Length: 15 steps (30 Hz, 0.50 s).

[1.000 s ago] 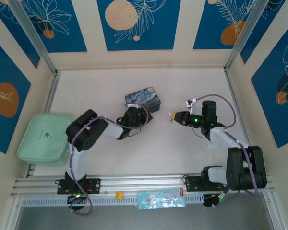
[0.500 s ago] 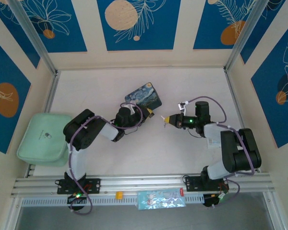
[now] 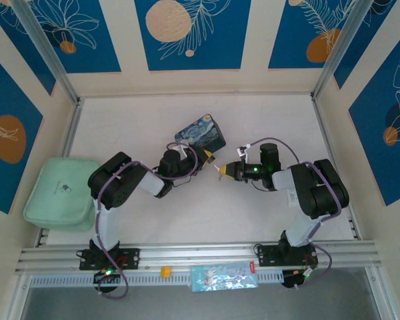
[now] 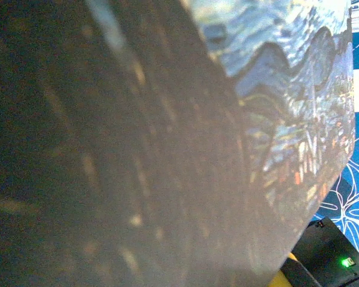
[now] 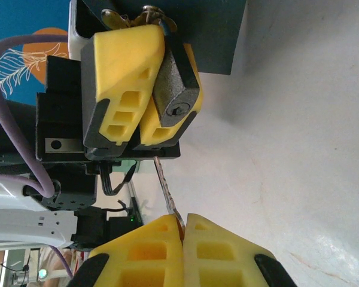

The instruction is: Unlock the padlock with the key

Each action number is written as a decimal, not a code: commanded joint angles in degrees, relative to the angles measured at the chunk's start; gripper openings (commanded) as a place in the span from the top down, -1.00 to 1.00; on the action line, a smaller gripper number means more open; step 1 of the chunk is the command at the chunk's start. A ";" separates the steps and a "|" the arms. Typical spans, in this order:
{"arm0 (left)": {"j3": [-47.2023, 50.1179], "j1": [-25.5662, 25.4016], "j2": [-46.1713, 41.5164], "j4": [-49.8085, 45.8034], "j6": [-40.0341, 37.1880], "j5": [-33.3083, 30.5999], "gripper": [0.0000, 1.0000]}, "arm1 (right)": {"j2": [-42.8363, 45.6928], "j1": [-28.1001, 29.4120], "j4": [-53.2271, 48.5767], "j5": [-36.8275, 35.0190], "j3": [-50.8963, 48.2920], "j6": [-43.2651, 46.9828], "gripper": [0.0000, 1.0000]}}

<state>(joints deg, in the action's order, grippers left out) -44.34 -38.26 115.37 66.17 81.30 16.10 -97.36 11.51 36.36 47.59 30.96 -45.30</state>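
**Top external view.** The left end effector [image 3: 205,159] and the right end effector [image 3: 221,171] meet almost tip to tip above the pale counter [image 3: 267,120]. The blue rectangular box painted with a starry night [image 3: 200,132] lies just beyond the left one.

**Left wrist view.** The box's painted face is blurred and very close ahead of the left end effector, probably because the lock hangs from it.

**Right wrist view.** The left end effector clamps the small dark metal padlock [image 5: 176,89] between its yellow fingers [image 5: 122,72]. The keyhole is turned toward the right end effector — a pose that would brace the body against insertion. The right end effector is closed tight on the thin brassy key [image 5: 163,182], blade pointing ahead. The blade tip is near the padlock but off the keyhole — alignment, it seems, is not yet complete.
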 commanded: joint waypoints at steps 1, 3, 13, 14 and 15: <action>0.65 0.04 1.15 4.68 2.44 1.26 1.00 | -0.63 0.48 2.64 0.60 0.67 -1.01 1.00; 0.74 0.06 1.18 4.88 2.52 1.39 1.00 | -0.89 0.55 2.71 0.59 0.98 -1.08 1.00; 1.36 -0.02 0.63 5.05 2.37 1.47 1.00 | -2.39 1.29 3.53 0.02 2.94 -1.70 1.00; 1.49 -0.07 0.68 5.22 2.52 1.47 1.00 | -2.59 1.31 3.29 -0.20 3.21 -1.64 1.00; 1.53 -0.08 0.68 5.49 2.65 1.46 1.00 | -2.66 1.25 3.37 -0.32 3.34 -1.64 1.00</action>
<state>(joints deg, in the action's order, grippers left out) -43.42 -38.26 115.42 68.18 82.28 16.12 -99.26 12.43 39.29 47.35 33.06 -46.61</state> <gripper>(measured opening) 0.115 0.055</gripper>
